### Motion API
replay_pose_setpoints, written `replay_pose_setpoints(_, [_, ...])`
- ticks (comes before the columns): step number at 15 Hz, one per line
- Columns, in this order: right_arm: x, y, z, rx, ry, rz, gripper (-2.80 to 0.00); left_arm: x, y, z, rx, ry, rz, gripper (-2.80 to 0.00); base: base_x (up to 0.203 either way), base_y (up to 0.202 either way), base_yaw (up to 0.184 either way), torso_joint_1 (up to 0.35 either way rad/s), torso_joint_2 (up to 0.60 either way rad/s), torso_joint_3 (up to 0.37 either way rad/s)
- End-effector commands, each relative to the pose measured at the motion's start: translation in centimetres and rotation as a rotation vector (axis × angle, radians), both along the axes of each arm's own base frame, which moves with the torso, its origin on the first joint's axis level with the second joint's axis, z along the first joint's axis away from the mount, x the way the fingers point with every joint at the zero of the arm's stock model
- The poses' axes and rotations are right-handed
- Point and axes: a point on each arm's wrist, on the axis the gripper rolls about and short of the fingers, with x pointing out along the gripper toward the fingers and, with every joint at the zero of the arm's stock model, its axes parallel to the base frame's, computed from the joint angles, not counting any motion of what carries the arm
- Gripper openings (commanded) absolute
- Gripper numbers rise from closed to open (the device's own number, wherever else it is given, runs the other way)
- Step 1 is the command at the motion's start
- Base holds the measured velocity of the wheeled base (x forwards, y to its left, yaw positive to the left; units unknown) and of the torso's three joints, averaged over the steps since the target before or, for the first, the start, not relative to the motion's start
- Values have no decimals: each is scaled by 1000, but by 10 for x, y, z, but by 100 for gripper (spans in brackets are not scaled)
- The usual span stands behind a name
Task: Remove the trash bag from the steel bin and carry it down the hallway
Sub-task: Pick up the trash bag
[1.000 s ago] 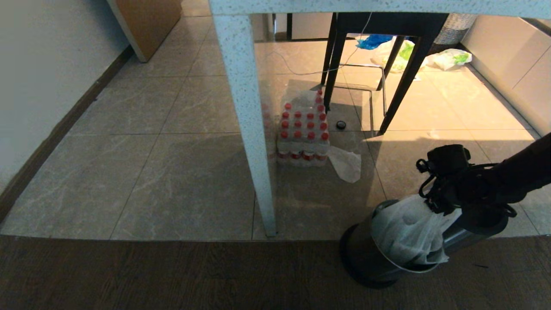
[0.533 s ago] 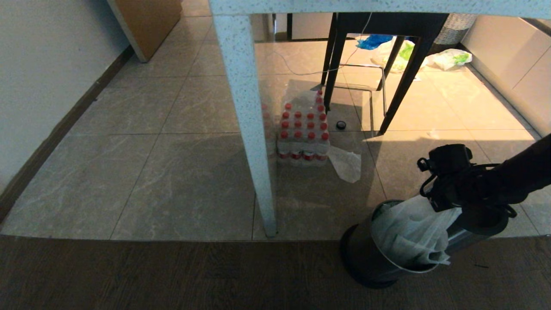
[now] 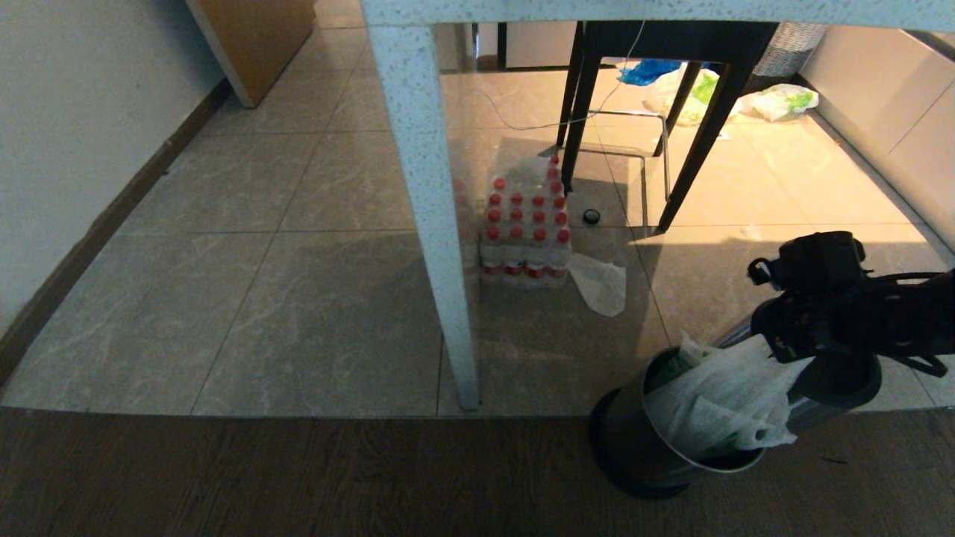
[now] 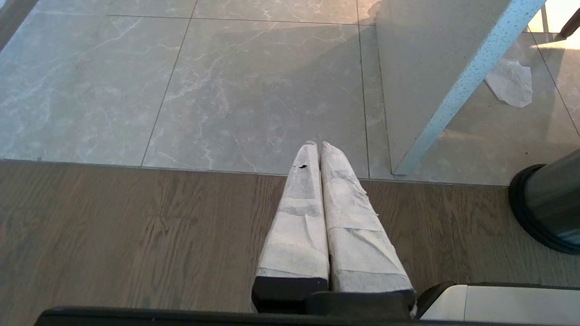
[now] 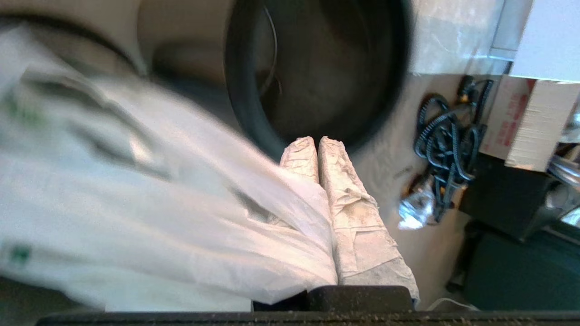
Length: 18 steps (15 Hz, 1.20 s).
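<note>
The right gripper (image 5: 317, 145), jaws pinching the bag (image 3: 720, 406), is lifting it at the near right while it is sitting half inside the bin (image 3: 634, 447), and should be rising straight and slowly so the bin isn't tipping.

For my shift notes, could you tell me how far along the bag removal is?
Done: the right gripper is shut on the trash bag. In hand: the lift, as the bag's lower part sits inside the steel bin. Left: pulling it free and carrying it down the hallway. The left gripper hangs shut, idle, above the floor.
</note>
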Motion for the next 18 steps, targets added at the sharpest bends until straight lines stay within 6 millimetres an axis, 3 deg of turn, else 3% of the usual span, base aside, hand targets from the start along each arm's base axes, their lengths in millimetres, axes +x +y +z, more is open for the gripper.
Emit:
replay_pose_setpoints(1, [-42,3,47,-2,-82,19,-280,0,0,0,0,-1,0,-280,0,0,0,0,0,0])
replay_pose_setpoints(6, [-164,22,103,107,-250,264,-280,0,0,0,0,-1,0,-280,0,0,0,0,0,0])
replay_pose_setpoints(9, [-213,29,116,205,-406,368,-280,0,0,0,0,-3,0,-280,0,0,0,0,0,0])
replay_pose_setpoints(13, [-244,28,120,334,-563,373,-280,0,0,0,0,-3,0,-280,0,0,0,0,0,0])
replay_pose_setpoints(16, [-249,27,122,341,-625,378,-280,0,0,0,0,-3,0,-280,0,0,0,0,0,0])
replay_pose_setpoints(18, [-249,26,112,333,-613,358,-280,0,0,0,0,-3,0,-280,0,0,0,0,0,0])
